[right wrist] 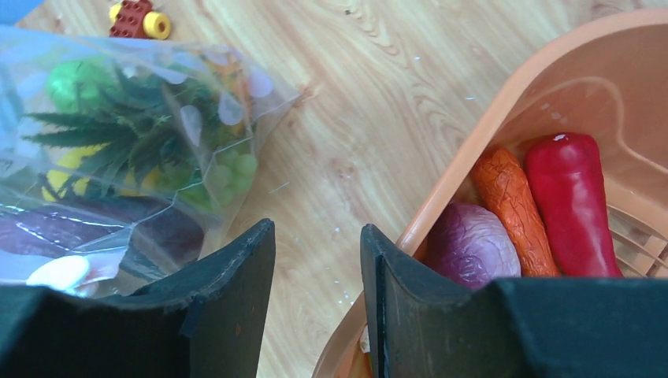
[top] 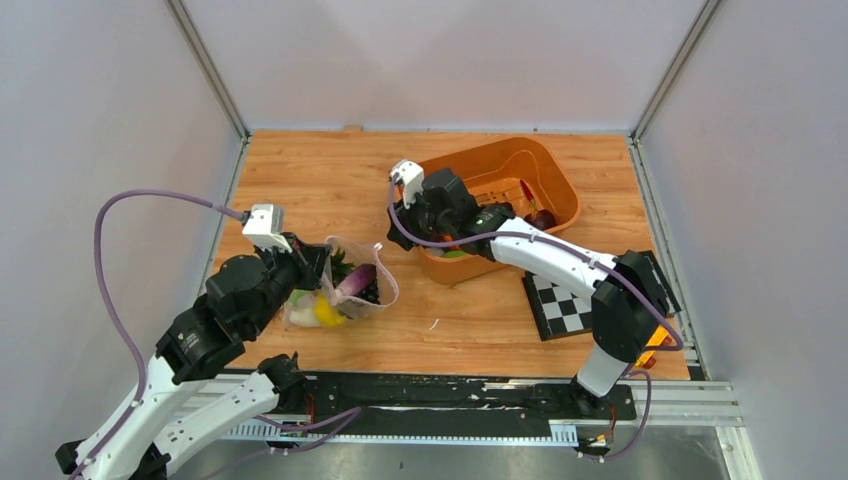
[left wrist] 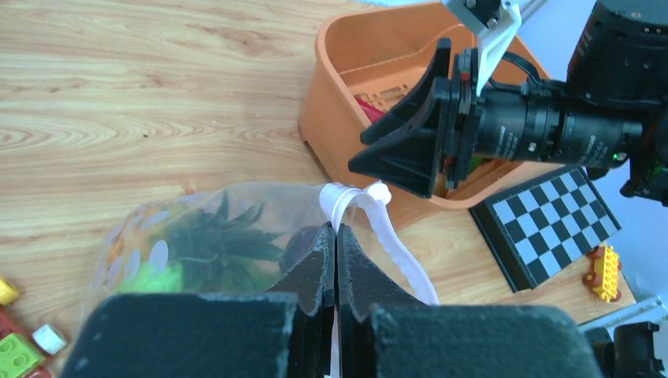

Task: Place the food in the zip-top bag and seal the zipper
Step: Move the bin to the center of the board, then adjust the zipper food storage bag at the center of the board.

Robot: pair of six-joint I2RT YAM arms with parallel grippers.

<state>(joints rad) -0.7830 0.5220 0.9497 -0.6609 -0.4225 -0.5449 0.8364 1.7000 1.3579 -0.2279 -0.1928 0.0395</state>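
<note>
The zip-top bag lies on the table left of centre, with its mouth open. It holds food: pineapple leaves, a yellow lemon, a purple eggplant and green grapes. My left gripper is shut on the zipper at the mouth edge; it also shows in the top view. My right gripper is open and empty. It hovers over the near-left corner of the orange tub, between tub and bag. The tub holds a purple piece, an orange piece and a red pepper.
The orange tub stands at the back right. A checkerboard lies in front of it. Small toy blocks lie by the bag and near the checkerboard. Grey walls close in the left, right and back sides.
</note>
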